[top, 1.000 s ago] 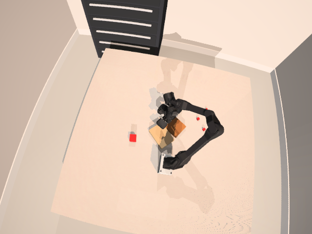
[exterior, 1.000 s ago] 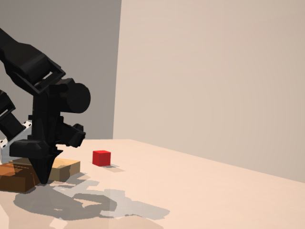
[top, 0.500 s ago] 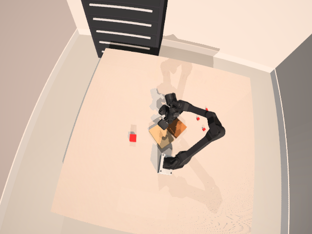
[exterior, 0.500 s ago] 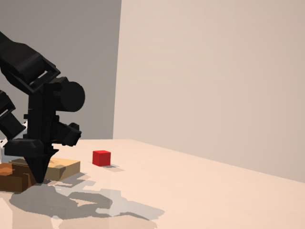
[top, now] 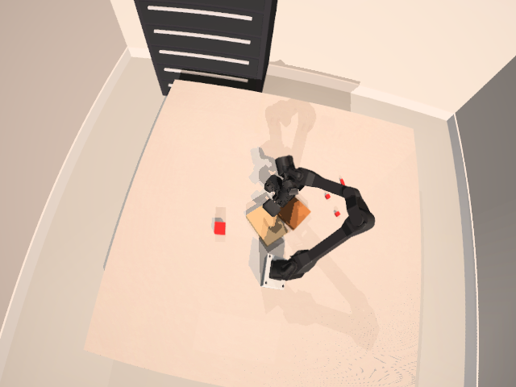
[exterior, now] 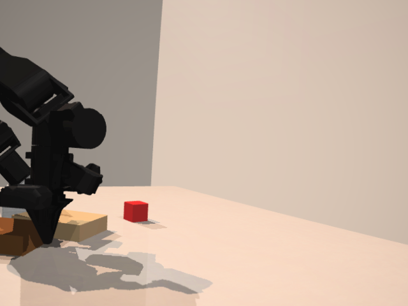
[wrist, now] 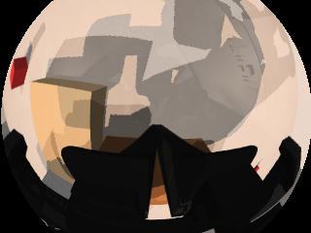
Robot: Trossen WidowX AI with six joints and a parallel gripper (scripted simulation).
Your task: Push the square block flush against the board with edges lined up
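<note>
The orange-brown square block [top: 301,213] [exterior: 10,244] [wrist: 117,144] lies flat on the table. The light tan board [top: 259,220] [exterior: 68,231] [wrist: 46,109] lies flat beside it, to the left in the top view. Their facing sides are very close; I cannot tell whether they touch, and the arm covers part of both. My gripper [top: 283,203] [exterior: 48,242] [wrist: 155,128] is shut and empty. It points down with its tips low, near table height, close beside the block's far side. The fingers hide part of the block in the wrist view.
A red cube [top: 219,228] [exterior: 135,211] [wrist: 18,73] stands left of the board in the top view. Small red pieces [top: 327,196] [top: 337,214] lie right of the block, inside the arm's bend. The arm's white base [top: 272,284] is near the board's lower corner. A dark drawer cabinet [top: 204,50] stands behind the table.
</note>
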